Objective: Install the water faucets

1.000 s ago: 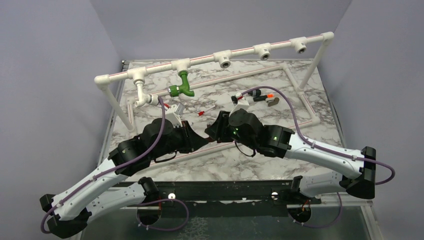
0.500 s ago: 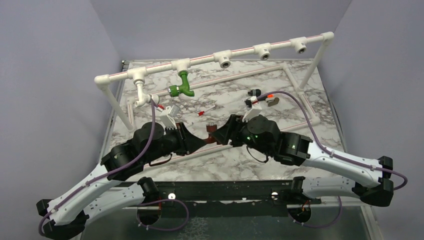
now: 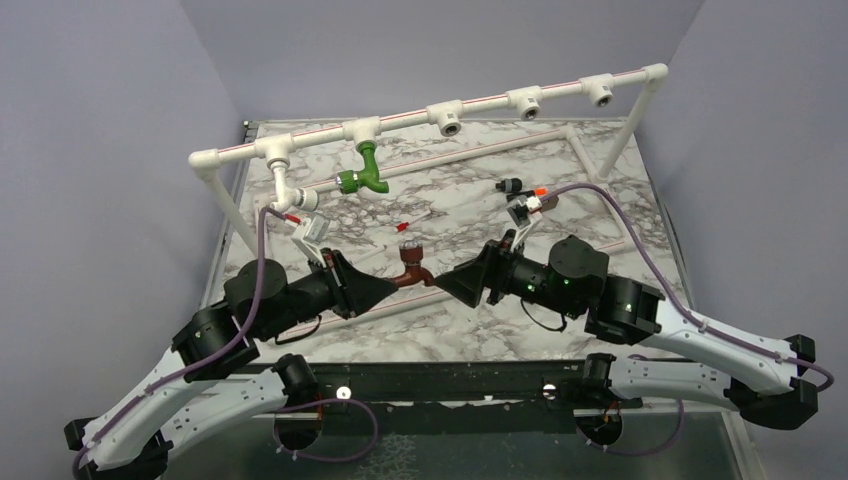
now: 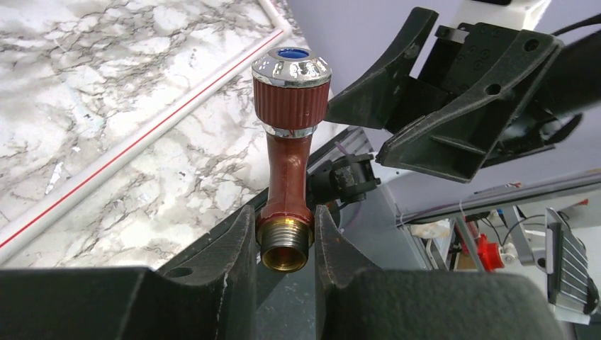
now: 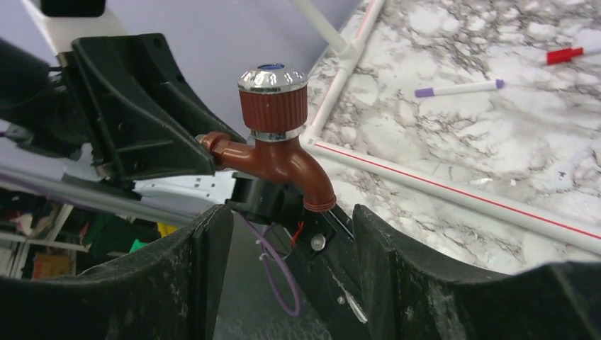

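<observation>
The green faucet (image 3: 362,176) already sits in the pipe frame (image 3: 480,103), left of centre. My left end effector (image 4: 285,244) clamps the copper-coloured faucet (image 4: 287,152) by its threaded stem above the near worktop (image 3: 470,330). My right end effector (image 5: 283,234) stands wide around its spout, not touching. This one is not yet installed.

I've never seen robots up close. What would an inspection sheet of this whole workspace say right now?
Surface: marble-patterned table; a white pipe frame stands on it.
Job's things: green faucet hangs from a frame fitting; brown faucet is held in the air between the arms.
Clutter: black piece with orange tip, purple marker and red marker lie on the table.
Grippers: left gripper shut on the brown faucet's threaded stem; right gripper open, fingers either side of the spout, apart from it.
Cables: purple cables run along both arms.
Surroundings: plain lavender walls.
</observation>
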{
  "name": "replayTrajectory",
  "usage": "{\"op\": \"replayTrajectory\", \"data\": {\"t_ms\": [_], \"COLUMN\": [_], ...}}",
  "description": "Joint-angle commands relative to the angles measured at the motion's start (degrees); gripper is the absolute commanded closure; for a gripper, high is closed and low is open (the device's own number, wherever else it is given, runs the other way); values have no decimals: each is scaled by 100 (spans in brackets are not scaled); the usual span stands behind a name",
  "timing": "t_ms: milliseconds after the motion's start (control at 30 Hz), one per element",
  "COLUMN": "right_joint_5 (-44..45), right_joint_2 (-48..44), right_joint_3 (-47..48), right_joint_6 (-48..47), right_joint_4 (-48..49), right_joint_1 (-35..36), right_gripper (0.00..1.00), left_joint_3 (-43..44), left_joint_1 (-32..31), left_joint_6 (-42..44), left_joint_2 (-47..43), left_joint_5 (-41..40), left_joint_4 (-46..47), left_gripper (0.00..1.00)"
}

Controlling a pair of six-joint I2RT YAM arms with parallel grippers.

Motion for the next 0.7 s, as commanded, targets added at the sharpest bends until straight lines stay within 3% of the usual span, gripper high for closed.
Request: {"op": "replayTrajectory", "data": {"t_ms": [0,200,667], "right_joint_5": [-840,-1693,-2561], "right_joint_2": [-311,-360,-78], "right_joint_3": [-174,-90,45], "right_joint_6": [-448,-545,-444], "right_joint_4": [685,1095,1909], "right_joint_1": [15,15,15], "right_gripper": [32,31,33], "left_joint_3": [-12,-103,-348], "left_joint_1": [3,3,3], "left_joint_6": [247,211,-4], "left_joint_2": [-347,-643,-809], "left_joint_5": [372,952,1681], "left_joint_4": [413,994,2008], "left_gripper": [100,100,100]}}
